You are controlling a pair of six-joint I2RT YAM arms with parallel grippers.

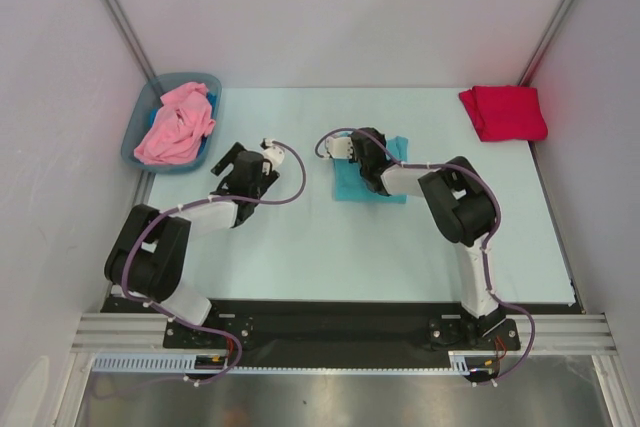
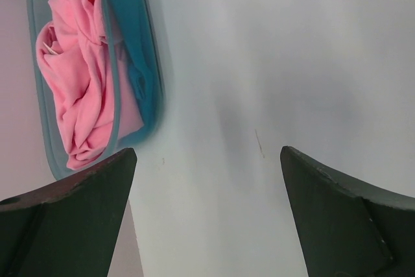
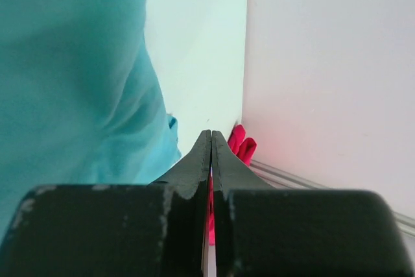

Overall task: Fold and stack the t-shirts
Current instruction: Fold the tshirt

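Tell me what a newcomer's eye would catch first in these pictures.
The crimson folded t-shirt at the far right corner of the table stands out most. Next comes the crumpled pink t-shirt heaped in the grey-blue bin at the far left. In the middle lies a teal t-shirt, partly hidden under the right arm.

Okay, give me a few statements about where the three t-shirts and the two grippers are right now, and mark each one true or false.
1. The pink t-shirt lies crumpled in the bin. True.
2. The red t-shirt is stacked on the teal t-shirt. False: the red one lies folded alone at the table's far right corner, and the teal one lies mid-table.
3. The left gripper is open over bare table, with nothing between its fingers. True.
4. The right gripper is spread wide open. False: its jaws are shut, at the teal t-shirt.
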